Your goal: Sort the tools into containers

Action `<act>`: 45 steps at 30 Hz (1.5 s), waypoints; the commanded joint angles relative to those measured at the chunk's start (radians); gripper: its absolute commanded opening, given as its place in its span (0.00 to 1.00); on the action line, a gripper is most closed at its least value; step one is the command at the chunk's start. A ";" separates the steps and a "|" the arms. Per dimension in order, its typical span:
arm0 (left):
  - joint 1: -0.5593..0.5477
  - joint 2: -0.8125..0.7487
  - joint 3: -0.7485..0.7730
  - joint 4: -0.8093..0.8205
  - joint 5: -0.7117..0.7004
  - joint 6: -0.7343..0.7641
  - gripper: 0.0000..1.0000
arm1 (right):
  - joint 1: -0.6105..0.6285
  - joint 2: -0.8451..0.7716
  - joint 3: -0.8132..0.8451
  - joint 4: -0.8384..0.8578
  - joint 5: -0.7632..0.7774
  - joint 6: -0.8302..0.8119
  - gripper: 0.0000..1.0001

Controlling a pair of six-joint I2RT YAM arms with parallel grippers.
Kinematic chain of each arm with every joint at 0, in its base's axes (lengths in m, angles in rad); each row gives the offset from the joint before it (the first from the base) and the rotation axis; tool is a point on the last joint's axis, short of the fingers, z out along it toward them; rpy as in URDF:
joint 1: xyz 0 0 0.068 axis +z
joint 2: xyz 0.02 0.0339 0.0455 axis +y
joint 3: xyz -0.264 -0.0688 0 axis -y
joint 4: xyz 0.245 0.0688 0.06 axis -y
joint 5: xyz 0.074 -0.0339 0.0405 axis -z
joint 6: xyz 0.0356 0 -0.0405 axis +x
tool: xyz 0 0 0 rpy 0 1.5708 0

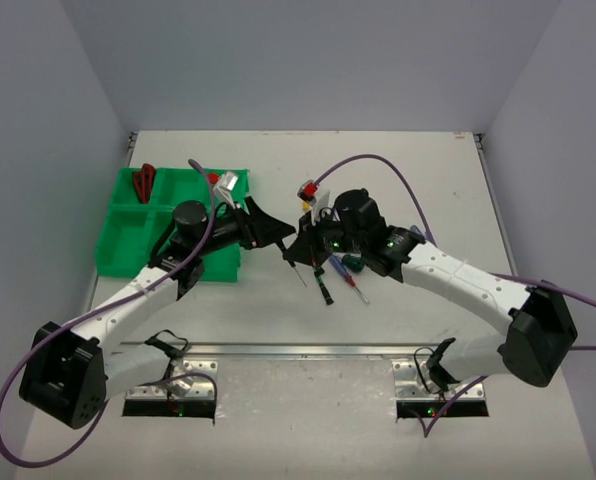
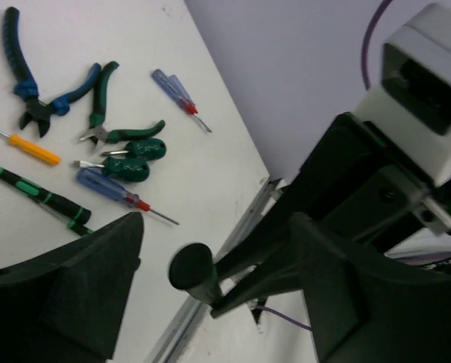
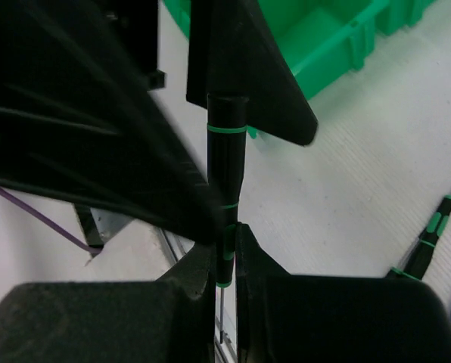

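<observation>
We see the white table (image 1: pixel 428 180) carrying everything, and we place things against the green bin tray (image 1: pixel 113 262) on its left half. The left arm (image 1: pixel 128 300) passes over the tray's near right corner, and the right arm (image 1: pixel 458 280) reaches in from well to the tray's right. The two meet just off the tray's right edge. There the left gripper (image 2: pixel 218 227) stands wide, its fingers either side of the butt end of a black screwdriver (image 3: pixel 227 166) with a gap on each side. The right gripper (image 3: pixel 225 246) is pinched tight on that screwdriver's green-ringed lower handle. Red-handled pliers (image 1: pixel 145 182) lie in the tray's far left compartment. Farther right of the tray, loose on the table, lie blue-handled pliers (image 2: pixel 29 83), green-handled cutters (image 2: pixel 104 106), a second black screwdriver (image 2: pixel 48 198), a yellow-handled screwdriver (image 2: pixel 32 149) and two stubby green screwdrivers (image 2: pixel 131 159).
</observation>
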 commanded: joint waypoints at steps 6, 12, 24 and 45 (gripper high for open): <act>-0.038 0.078 0.082 0.026 -0.058 0.025 0.10 | 0.000 0.014 0.074 0.122 -0.020 0.034 0.00; -0.045 0.092 0.158 -0.041 -0.097 0.056 0.00 | -0.005 0.049 0.107 0.107 0.068 0.049 0.39; 0.286 0.465 0.819 -0.784 -1.121 0.367 0.00 | -0.033 -0.126 -0.022 -0.100 0.420 0.038 0.99; 0.430 0.893 1.139 -0.873 -0.942 0.346 0.60 | -0.032 -0.071 -0.090 -0.249 0.512 -0.027 0.94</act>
